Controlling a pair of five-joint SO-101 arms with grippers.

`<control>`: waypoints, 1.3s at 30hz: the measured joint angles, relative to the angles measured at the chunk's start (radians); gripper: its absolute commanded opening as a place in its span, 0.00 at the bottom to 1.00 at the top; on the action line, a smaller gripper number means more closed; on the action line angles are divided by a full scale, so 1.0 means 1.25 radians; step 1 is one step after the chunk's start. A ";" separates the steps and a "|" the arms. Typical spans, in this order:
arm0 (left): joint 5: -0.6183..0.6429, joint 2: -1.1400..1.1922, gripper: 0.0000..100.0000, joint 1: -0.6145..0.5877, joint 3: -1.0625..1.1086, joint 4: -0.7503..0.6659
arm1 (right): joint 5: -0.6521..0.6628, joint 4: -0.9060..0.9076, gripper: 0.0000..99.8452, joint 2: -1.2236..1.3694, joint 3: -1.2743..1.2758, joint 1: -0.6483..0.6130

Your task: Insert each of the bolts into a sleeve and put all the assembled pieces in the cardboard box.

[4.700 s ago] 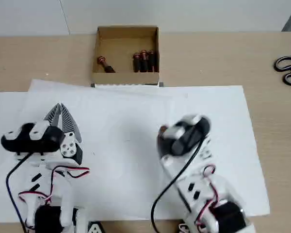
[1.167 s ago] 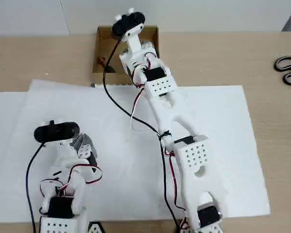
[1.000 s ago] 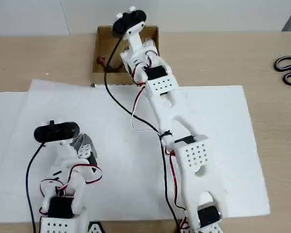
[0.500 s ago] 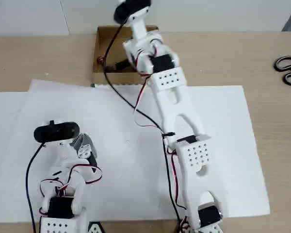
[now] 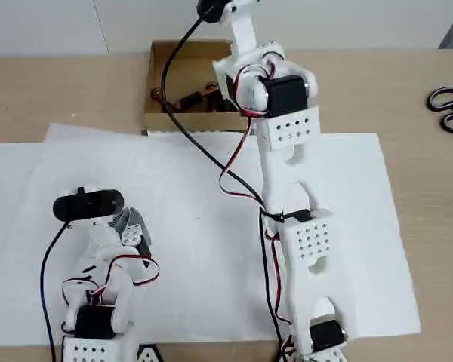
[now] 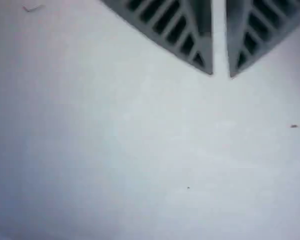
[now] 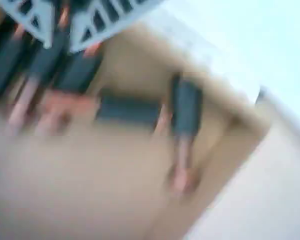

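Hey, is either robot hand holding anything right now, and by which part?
The left hand holds nothing, over bare paper. The right hand is above the cardboard box; too blurred to tell.

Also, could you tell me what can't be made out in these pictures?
Box right side, high view: hidden under the right arm.
Pieces, how many, right wrist view: blurred and cut off by the edge.
Right gripper, whether it holds a piece: blurred there; the arm covers it in the high view.
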 measured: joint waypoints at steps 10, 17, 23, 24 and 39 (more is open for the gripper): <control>0.000 0.000 0.01 0.000 0.000 0.000 | -0.114 0.104 0.00 -0.215 -0.002 -0.009; 0.000 0.000 0.01 0.000 0.000 0.000 | -0.115 0.113 0.00 -0.352 -0.005 -0.045; 0.000 0.000 0.01 0.000 0.000 0.000 | -0.115 0.114 0.00 -0.454 -0.009 -0.047; 0.000 0.000 0.01 0.000 0.000 0.000 | -0.115 0.114 0.00 -0.469 -0.005 -0.047; 0.000 0.000 0.01 0.000 0.000 0.000 | -0.120 0.114 0.00 -0.935 0.592 -0.048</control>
